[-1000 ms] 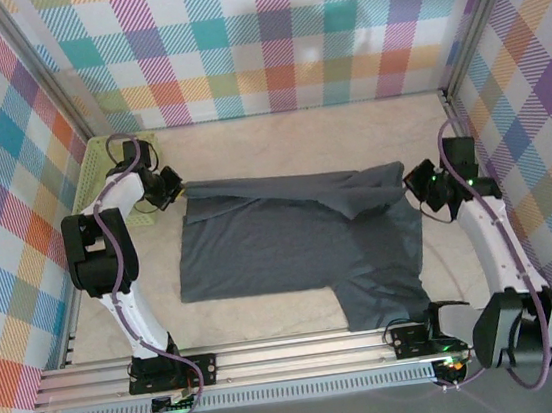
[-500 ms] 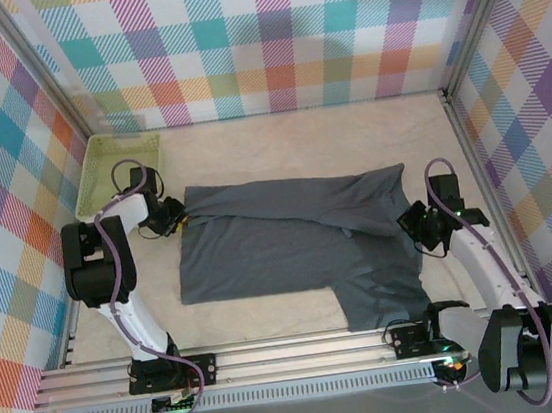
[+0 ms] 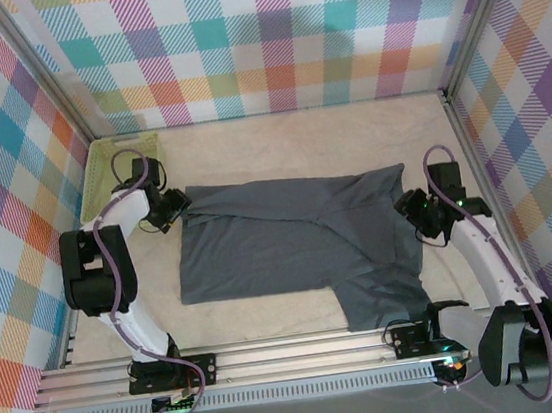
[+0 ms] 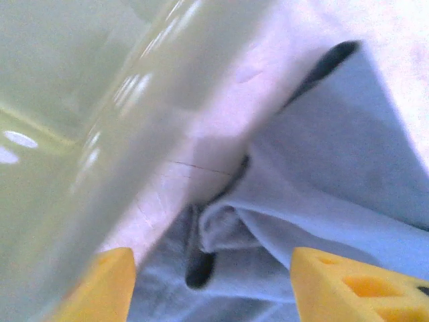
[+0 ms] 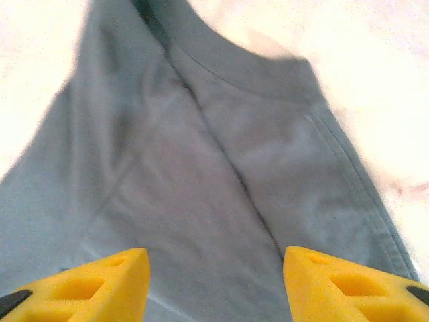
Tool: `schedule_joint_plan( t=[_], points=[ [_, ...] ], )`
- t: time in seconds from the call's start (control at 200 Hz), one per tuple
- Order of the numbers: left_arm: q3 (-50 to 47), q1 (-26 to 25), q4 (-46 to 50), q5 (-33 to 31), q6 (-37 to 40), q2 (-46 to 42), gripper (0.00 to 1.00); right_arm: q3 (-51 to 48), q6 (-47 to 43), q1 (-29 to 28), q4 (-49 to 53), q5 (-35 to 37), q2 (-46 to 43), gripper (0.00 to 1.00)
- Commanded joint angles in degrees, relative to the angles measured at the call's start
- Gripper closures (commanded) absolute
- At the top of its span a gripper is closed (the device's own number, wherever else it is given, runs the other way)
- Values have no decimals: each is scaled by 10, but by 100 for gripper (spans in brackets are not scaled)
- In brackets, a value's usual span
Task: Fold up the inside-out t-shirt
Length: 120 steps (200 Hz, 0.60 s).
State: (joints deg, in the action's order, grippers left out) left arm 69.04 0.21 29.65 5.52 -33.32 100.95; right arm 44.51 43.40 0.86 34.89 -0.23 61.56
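The dark slate-grey t-shirt (image 3: 290, 240) lies spread across the table's middle, its upper part folded over and one sleeve hanging toward the front right. My left gripper (image 3: 177, 206) hovers open at the shirt's upper left corner; in the left wrist view its yellow fingertips (image 4: 107, 285) stand wide apart over a bunched fold of the cloth (image 4: 268, 221). My right gripper (image 3: 413, 212) is open at the shirt's right edge. In the right wrist view its yellow pads (image 5: 104, 282) straddle flat cloth (image 5: 201, 168) below the collar seam, gripping nothing.
The lime-green mesh basket (image 3: 100, 168) stands at the far left, right beside my left arm, and its wall (image 4: 80, 114) looms close in the left wrist view. Plaid walls enclose the table. Bare table (image 3: 298, 138) lies behind the shirt.
My left gripper dipped toward the shirt's left corner and came back up slightly. The right gripper moved down and toward the front over the shirt's right edge. The upper fold has flattened a little.
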Motion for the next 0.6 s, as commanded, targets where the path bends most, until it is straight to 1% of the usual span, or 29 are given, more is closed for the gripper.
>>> schedule_joint_plan(
  t=[0.0, 0.045, 0.11, 0.205, 0.255, 0.345, 0.405, 0.47, 0.595],
  points=[
    [36, -18, 51, -71, 11, -45, 34, 50, -40, -16, 4, 10, 30, 44],
    [43, -26, 57, -84, 16, -50, 34, 64, -46, -29, 2, 11, 45, 43],
    [52, -47, 60, -92, 24, -57, 38, 77, -55, -51, -11, 12, 66, 43],
    [55, -83, 42, -82, 31, -60, 38, 92, -68, -79, -47, -10, 108, 43],
    [60, -103, 29, -65, 36, -50, 37, 106, -72, -91, -60, -15, 140, 43],
    [93, -129, 35, -60, 40, -9, 37, 140, -79, -108, -77, -21, 209, 43],
    [102, -132, 24, -46, 35, 14, 36, 158, -80, -108, -93, -26, 253, 43],
    [105, -131, 13, -51, 31, 41, 35, 179, -85, -108, -108, -17, 301, 43],
    [113, -121, 8, -46, 35, 92, 33, 235, -98, -105, -104, 5, 386, 43]
  ],
)
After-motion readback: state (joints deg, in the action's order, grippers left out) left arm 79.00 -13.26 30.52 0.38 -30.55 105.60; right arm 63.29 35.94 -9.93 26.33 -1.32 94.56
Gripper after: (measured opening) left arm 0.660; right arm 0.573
